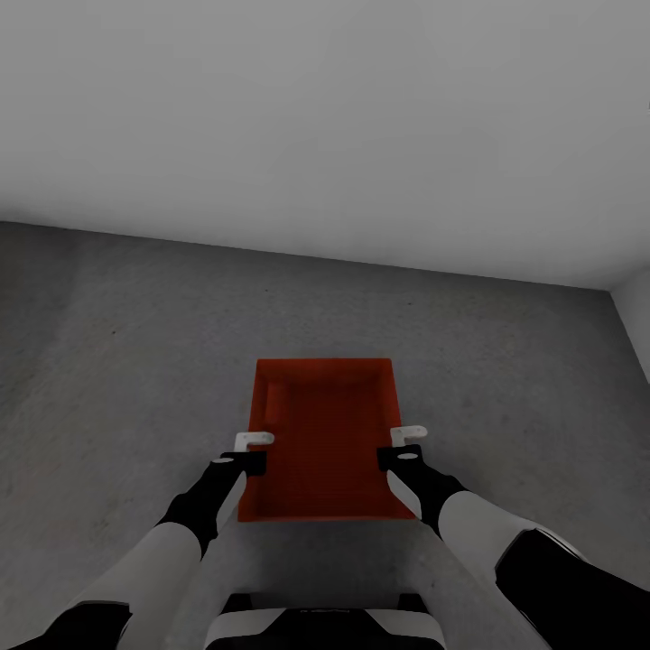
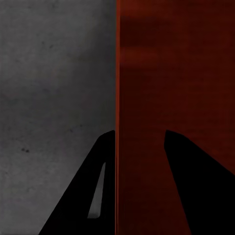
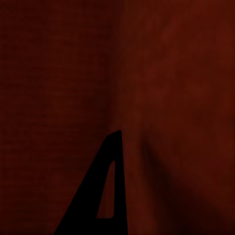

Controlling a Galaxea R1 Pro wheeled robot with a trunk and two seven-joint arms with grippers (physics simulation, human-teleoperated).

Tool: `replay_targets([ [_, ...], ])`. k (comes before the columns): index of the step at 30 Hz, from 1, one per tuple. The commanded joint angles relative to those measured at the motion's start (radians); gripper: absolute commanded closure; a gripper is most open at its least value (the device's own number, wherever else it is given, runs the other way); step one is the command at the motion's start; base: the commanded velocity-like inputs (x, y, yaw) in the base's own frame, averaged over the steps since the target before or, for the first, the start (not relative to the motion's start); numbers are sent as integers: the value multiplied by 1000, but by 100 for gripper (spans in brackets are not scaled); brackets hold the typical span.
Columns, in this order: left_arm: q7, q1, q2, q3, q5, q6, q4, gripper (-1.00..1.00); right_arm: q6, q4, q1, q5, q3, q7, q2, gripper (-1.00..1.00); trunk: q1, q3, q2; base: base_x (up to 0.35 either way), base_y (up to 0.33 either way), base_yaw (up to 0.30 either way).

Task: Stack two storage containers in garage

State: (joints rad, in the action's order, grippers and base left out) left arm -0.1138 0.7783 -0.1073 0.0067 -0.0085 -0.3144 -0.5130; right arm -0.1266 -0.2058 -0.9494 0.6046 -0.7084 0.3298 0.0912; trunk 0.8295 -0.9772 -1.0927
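One orange-red storage container (image 1: 325, 442), lidless and empty, is low in front of me over the garage's dark grey concrete floor (image 1: 117, 379). My left gripper (image 1: 255, 444) is at the middle of its left wall and my right gripper (image 1: 406, 438) at the middle of its right wall. In the left wrist view the left gripper (image 2: 141, 134) straddles the container (image 2: 176, 73) wall, one finger outside over the floor (image 2: 49, 98) and one inside. In the right wrist view one finger (image 3: 83, 215) lies against the container's red inside (image 3: 58, 73); the other is hidden. I cannot tell whether the container touches the floor.
A plain white-grey wall (image 1: 325, 117) runs across ahead, meeting the floor a short way past the container. A second wall (image 1: 636, 316) comes in at the far right. Bare concrete lies on both sides of the container. My base (image 1: 316, 627) shows at the bottom.
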Motion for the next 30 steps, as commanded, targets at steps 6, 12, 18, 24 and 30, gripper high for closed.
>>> replay_targets([
  [6, 0, -1, 0, -11, 25, -32, 19, 100, -9, -4, -2, -34, 20, 25, -21, 100, 0, 0, 0, 0, 0, 0],
  [12, -1, -1, 0, -11, 25, -32, 19, 100, -10, -4, -2, -34, 20, 25, -21, 100, 0, 0, 0, 0, 0, 0],
  [18, -1, -1, 1, -11, 25, -32, 19, 100, -9, -4, -2, -34, 20, 26, -21, 100, 0, 0, 0, 0, 0, 0],
  [24, -1, -1, 1, -11, 25, -32, 19, 100, -8, -4, -2, -34, 20, 26, -21, 100, 8, -7, -14, 0, 0, 0],
  [30, -1, -1, 1, -11, 25, -32, 19, 100, -8, -4, -2, -34, 20, 26, -21, 100, 31, -25, -56, 0, 0, 0],
])
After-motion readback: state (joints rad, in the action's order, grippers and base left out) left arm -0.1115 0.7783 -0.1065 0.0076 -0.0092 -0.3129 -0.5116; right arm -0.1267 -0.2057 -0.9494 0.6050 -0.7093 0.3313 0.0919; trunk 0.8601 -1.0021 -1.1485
